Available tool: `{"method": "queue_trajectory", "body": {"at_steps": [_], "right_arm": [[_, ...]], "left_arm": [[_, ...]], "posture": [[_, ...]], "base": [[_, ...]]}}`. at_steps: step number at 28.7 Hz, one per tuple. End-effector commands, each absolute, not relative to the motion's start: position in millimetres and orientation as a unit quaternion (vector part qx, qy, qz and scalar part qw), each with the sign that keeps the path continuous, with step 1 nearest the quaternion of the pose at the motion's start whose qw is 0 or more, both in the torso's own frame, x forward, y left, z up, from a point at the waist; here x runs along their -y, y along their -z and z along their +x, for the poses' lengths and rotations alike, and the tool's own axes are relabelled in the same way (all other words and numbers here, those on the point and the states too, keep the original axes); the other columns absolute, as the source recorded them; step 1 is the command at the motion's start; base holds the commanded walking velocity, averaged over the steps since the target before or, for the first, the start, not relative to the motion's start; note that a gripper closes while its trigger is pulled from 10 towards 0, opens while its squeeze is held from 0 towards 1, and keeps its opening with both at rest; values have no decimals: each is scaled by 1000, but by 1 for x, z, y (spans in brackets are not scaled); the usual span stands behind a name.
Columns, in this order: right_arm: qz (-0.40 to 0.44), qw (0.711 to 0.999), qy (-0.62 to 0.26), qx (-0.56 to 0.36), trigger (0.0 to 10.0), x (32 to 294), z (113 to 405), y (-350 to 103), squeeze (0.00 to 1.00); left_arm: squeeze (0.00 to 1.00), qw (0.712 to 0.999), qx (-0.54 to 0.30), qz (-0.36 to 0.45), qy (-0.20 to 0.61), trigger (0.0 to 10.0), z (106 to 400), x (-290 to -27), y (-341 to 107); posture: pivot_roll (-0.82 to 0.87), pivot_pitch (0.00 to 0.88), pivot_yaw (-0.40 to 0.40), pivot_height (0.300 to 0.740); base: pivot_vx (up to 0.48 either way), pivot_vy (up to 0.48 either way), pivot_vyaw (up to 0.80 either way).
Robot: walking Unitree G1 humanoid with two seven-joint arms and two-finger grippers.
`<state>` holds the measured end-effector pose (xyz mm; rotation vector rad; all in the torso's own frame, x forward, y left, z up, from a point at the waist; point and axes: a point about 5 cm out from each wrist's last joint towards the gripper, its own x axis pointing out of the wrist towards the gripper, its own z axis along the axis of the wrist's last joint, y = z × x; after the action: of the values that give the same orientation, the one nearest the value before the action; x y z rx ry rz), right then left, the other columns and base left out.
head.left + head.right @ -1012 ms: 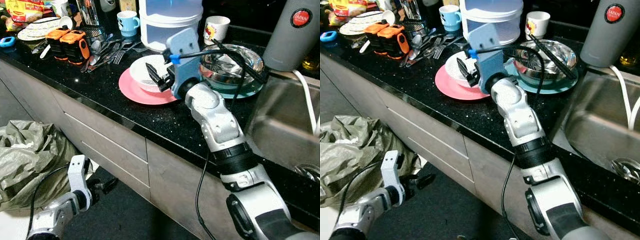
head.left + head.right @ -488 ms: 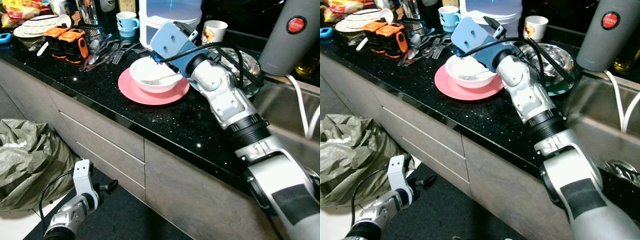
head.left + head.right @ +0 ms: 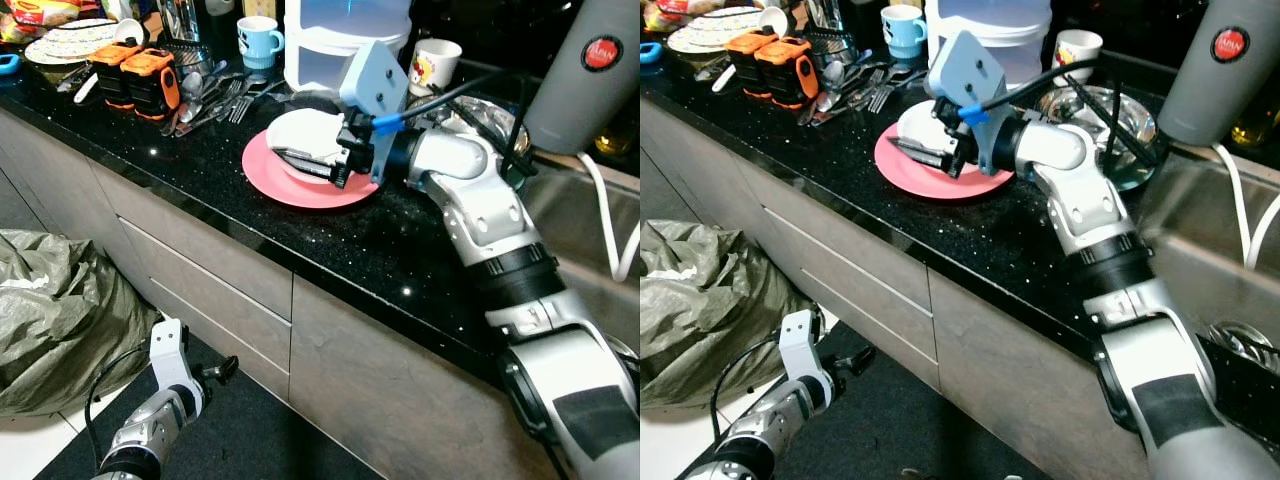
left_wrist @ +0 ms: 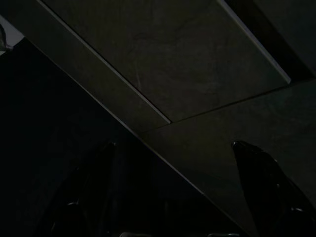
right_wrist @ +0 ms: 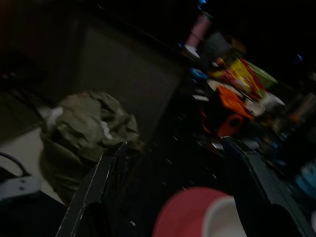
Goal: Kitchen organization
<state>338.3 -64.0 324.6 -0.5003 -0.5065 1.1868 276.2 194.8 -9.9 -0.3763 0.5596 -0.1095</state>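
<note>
Left eye view, right gripper (image 3: 305, 163): reaches in from 3 o'clock over the pink plate (image 3: 275, 181), its black fingers spread apart beside the white bowl (image 3: 305, 130), holding nothing; the high, sideways approach looks ill suited to taking the bowl's rim or the plate's edge.
Left eye view, dishes: the bowl sits on the plate near the counter's (image 3: 200, 170) front edge, probably stacked there for clearing. A steel bowl (image 3: 480, 115) on a teal plate lies at 3 o'clock from it, by the sink (image 3: 590, 250).
Left eye view, clutter: loose cutlery (image 3: 215, 100) at 10 o'clock from the plate, orange and black tools (image 3: 140, 80) beyond, a blue mug (image 3: 258, 40) at 12 o'clock.
Right eye view: same layout; a white mug (image 3: 1077, 50) stands behind the steel bowl, and the grey flask (image 3: 1220, 70) stands at the sink's far corner.
Left wrist view: the left gripper (image 4: 173, 197) hangs idle, fingers apart, facing dark cabinet drawer fronts (image 4: 163, 64).
Right wrist view: very dark; between the two spread fingers (image 5: 91, 187) a pink rim and white bowl edge show, with what seems a green-grey bag (image 5: 86, 133) on the floor below.
Step, as judged: moving over the bowl and plate, not yet gripping.
</note>
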Motion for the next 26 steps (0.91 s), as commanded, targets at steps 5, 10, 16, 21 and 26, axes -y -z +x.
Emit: {"method": "queue_trajectory", "body": {"at_steps": [5,10,16,21,26], "right_arm": [[-337,759,-526,184,10000,50,344,-289,0],[-372,753,-519,160,10000,48,344,-272,0],[-415,734,-524,124,10000,43,340,-251,0],[-444,729,-510,109,10000,46,342,-247,0],[-395,758,-499,147,10000,43,342,-262,0]], "left_arm": [[0,939,-281,-189,53,10000,273,-192,15],[0,940,-280,-188,54,10000,273,-192,15],[0,941,-275,-190,56,10000,274,-190,14],[0,940,-278,-191,55,10000,272,-190,16],[0,941,-272,-191,59,10000,275,-189,13]], "posture": [[24,122,-25,740],[25,120,-22,740],[25,121,-23,740],[22,120,-22,740],[21,119,-24,740]], "base": [[0,0,0],[0,0,0],[0,0,0],[0,0,0],[0,0,0]]}}
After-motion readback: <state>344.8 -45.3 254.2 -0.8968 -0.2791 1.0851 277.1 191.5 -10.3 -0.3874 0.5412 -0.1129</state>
